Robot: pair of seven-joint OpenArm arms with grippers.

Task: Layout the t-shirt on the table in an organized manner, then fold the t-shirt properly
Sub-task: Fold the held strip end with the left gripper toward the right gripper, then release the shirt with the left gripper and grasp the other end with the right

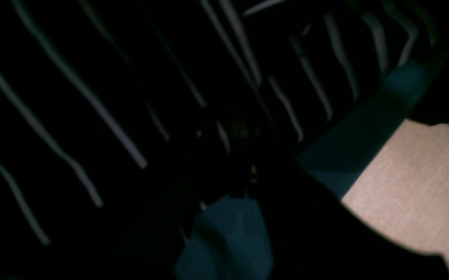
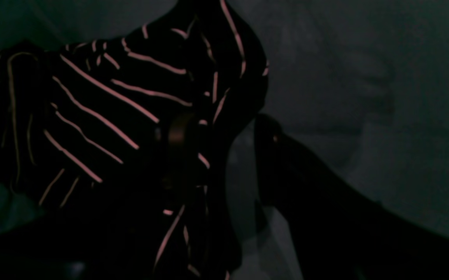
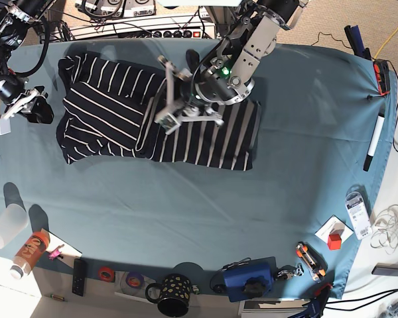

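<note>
- The table is covered in teal cloth.
- The t-shirt is spread rumpled over the far left part of the table.
- The left gripper is set on the shirt's middle; its fingers are shut.
- The right gripper is seen at the shirt's left edge, fingers apart with nothing between them.

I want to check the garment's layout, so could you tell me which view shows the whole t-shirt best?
The base view: the t-shirt lies there in full outline on the table. Both wrist views show dark striped folds up close.
</note>
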